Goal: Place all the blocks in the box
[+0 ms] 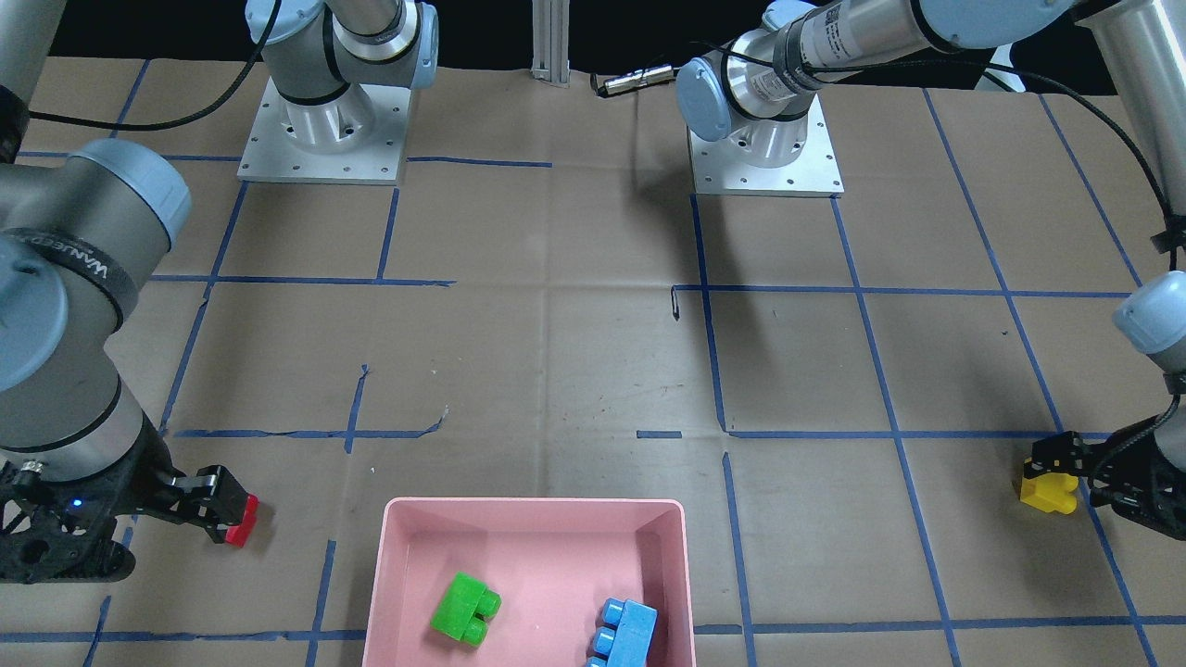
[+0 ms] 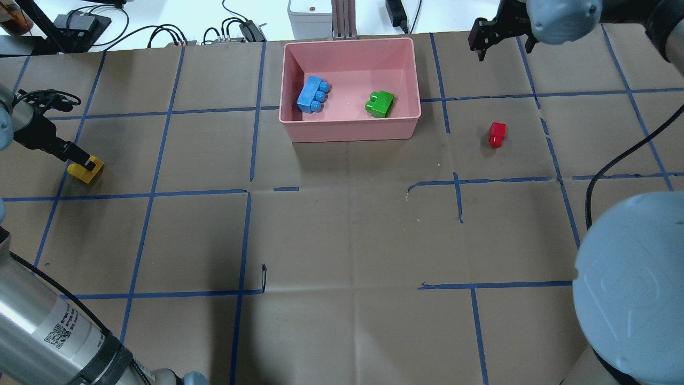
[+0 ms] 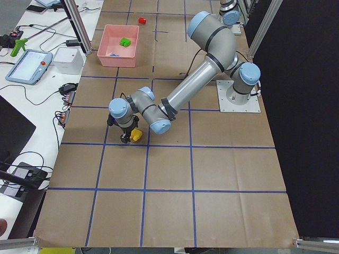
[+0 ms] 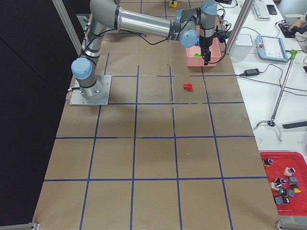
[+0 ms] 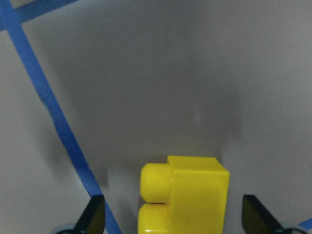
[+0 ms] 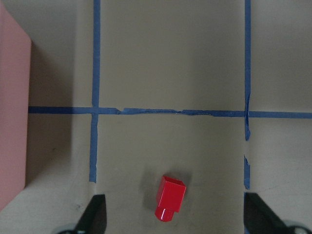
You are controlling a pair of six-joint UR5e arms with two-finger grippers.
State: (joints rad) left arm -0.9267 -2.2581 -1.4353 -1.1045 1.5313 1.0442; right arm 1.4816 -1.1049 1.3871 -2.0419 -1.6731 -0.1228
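A: Grippers?
B: The left gripper [image 5: 175, 217] is standing released, fingers flanking the yellow block [image 5: 183, 197] without touching it. That block is lying at the overhead view's left edge, studs pointing frame-left in the wrist view. The right gripper [image 2: 502, 38] is hanging released; the red block [image 6: 170, 197] is lying right of the box [image 2: 352, 130], stud pointing down-frame.
A: Writing?
B: A QR label [image 2: 60, 334] on the left arm, text unreadable. The blue block [image 2: 312, 94] and green block [image 2: 380, 104] are lying in the box.
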